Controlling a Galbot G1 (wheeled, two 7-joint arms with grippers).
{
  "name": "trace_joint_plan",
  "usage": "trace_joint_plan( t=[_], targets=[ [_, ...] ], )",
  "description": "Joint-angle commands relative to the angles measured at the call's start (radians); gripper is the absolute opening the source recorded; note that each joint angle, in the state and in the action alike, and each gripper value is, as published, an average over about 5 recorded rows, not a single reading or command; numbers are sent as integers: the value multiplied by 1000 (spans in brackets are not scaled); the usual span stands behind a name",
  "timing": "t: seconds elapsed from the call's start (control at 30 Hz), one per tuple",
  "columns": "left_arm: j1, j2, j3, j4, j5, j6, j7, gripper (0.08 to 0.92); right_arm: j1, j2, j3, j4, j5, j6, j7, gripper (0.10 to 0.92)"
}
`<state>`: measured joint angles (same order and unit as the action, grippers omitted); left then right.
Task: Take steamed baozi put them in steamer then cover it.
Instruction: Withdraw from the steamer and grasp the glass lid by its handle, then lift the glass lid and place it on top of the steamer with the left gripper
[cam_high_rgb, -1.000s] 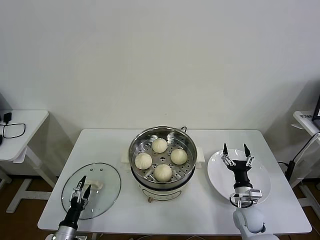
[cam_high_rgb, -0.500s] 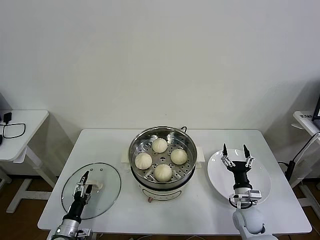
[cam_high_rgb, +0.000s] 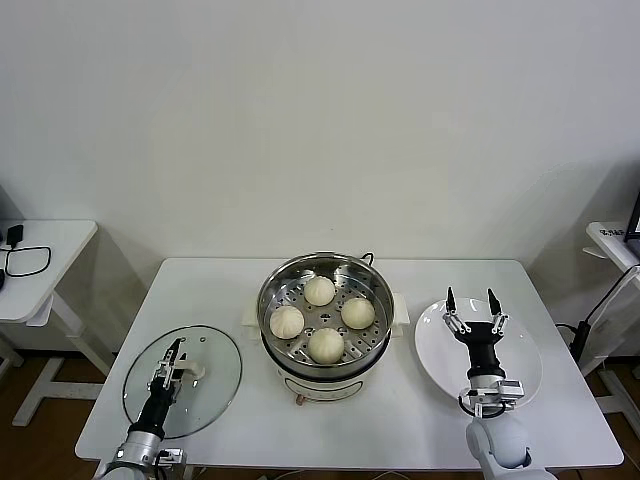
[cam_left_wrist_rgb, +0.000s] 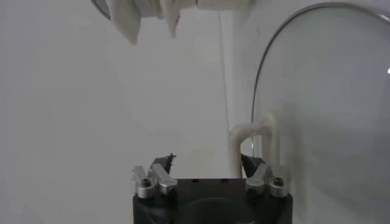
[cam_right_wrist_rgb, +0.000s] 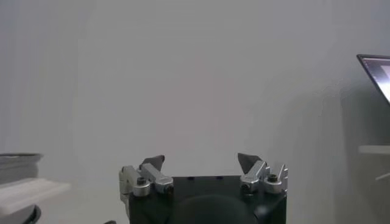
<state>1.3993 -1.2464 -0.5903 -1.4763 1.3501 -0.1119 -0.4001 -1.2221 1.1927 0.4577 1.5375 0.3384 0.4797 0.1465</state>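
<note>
Four steamed baozi (cam_high_rgb: 320, 317) sit inside the steamer (cam_high_rgb: 323, 325) mid-table. Left of it lies the cover (cam_high_rgb: 182, 379), its whitish handle (cam_left_wrist_rgb: 251, 145) between the left claw's (cam_high_rgb: 173, 358) partly open fingers. Right claw (cam_high_rgb: 472, 304) hangs wide open, empty, over the plate (cam_high_rgb: 523, 352).

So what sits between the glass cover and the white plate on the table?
In the head view, the steamer with four baozi inside stands between the cover and the plate, with bare tabletop on either side.
</note>
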Motion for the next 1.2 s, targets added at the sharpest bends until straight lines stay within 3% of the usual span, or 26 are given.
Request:
trace_joint_plan(
  t=[0.03, 0.4, 0.53, 0.8, 1.03, 1.2],
  targets=[
    [-5, 2, 3, 10, -9, 12, 21, 593, 2, 0, 3, 3, -1, -1, 3, 823],
    [2, 0, 12, 12, -57, 18, 39, 273, 9, 3, 1, 4, -2, -1, 5, 823],
    [10, 4, 9, -4, -85, 15, 40, 195, 11, 6, -3, 5, -5, -1, 5, 823],
    [51, 33, -69, -210, -195, 56, 77, 189, 13, 5, -6, 13, -10, -5, 7, 823],
    [44, 67, -164, -442, -251, 180, 179, 189, 13, 5, -4, 11, -15, -7, 8, 823],
    [4, 79, -130, -579, -187, 283, 265, 189, 15, 10, -6, 11, -22, -10, 12, 823]
  ],
)
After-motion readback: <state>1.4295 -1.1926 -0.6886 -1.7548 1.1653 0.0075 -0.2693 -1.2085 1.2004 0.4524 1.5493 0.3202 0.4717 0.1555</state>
